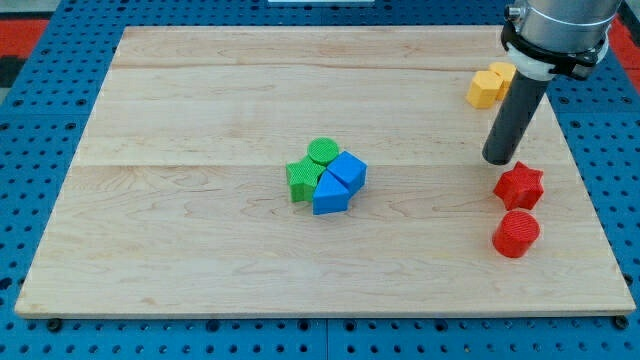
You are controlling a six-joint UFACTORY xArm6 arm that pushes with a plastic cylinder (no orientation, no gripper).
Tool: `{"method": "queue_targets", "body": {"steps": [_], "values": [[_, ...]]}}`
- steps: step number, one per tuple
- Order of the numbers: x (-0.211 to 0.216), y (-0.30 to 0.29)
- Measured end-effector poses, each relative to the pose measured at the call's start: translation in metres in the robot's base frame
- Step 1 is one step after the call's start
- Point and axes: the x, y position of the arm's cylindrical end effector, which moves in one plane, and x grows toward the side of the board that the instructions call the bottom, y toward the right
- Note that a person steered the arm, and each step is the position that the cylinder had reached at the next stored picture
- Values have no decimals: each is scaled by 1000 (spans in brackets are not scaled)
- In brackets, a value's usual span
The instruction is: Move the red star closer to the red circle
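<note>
The red star [518,186] lies near the board's right edge. The red circle [516,233] sits just below it toward the view's bottom, with a narrow gap between them. My tip [499,159] rests on the board just above and slightly left of the red star, close to it; contact cannot be made out.
Two yellow blocks [490,85] sit side by side at the view's upper right, partly behind the rod. A cluster at the board's middle holds a green circle [322,151], a green star [303,179] and two blue blocks [338,182]. The board's right edge [590,190] is close.
</note>
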Motion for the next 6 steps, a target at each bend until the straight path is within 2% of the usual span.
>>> {"method": "queue_targets", "body": {"steps": [2,4,6], "values": [[0,0],[8,43],[32,46]]}}
